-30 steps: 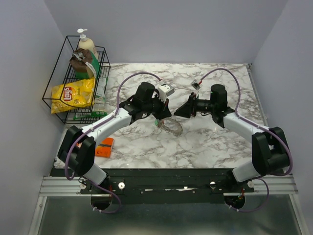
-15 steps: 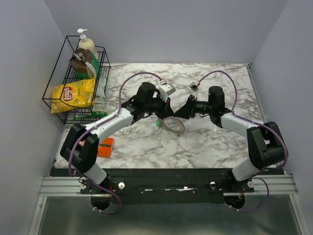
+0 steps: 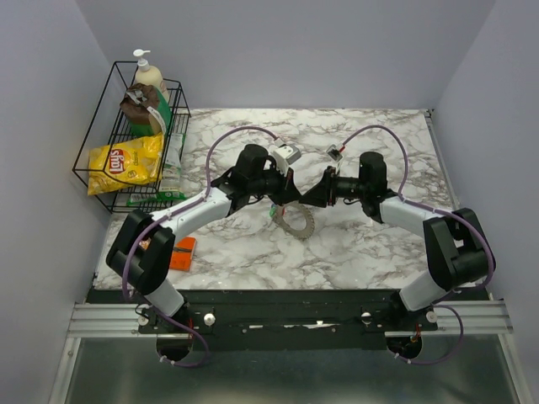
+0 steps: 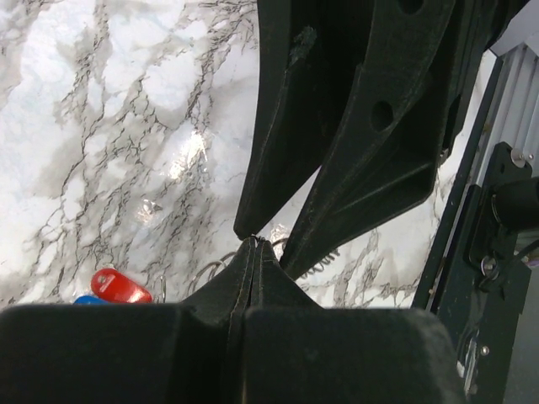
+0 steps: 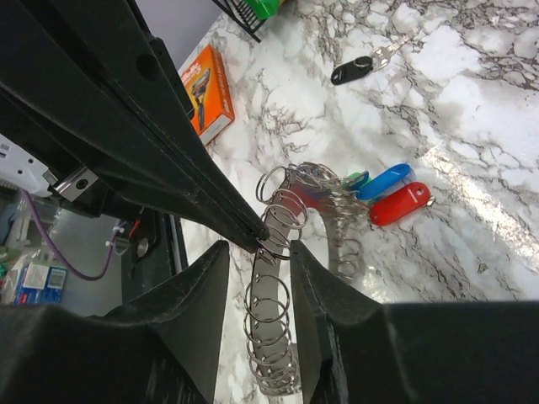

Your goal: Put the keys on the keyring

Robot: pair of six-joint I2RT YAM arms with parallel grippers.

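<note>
From above, the two arms are covering the spot where they meet, so the grip is hard to see there. The left tool [image 4: 253, 246] is squeezing tight shut. In the right wrist view its tip is pinching the thin wire of the keyring [image 3: 296, 222]. The right tool [image 5: 258, 246] is standing partly open, with the keyring running between its fingers. I cannot tell if they are touching it.

The keyring is showing over the middle of the worktop [image 3: 379, 244], just in front of both tools. The red key [image 5: 400, 204] and blue key [image 5: 383, 182] are lying beside it. The green key [image 5: 358, 178] is mostly hiding behind wire loops. I cannot tell if these three are hooked on.

A black key [image 5: 352, 71] is lying well apart. An orange box [image 5: 206, 84] is lying near the left edge, close to a wire basket [image 3: 101, 181] holding a chips bag [image 3: 126, 164] and a soap bottle [image 3: 150, 76].
</note>
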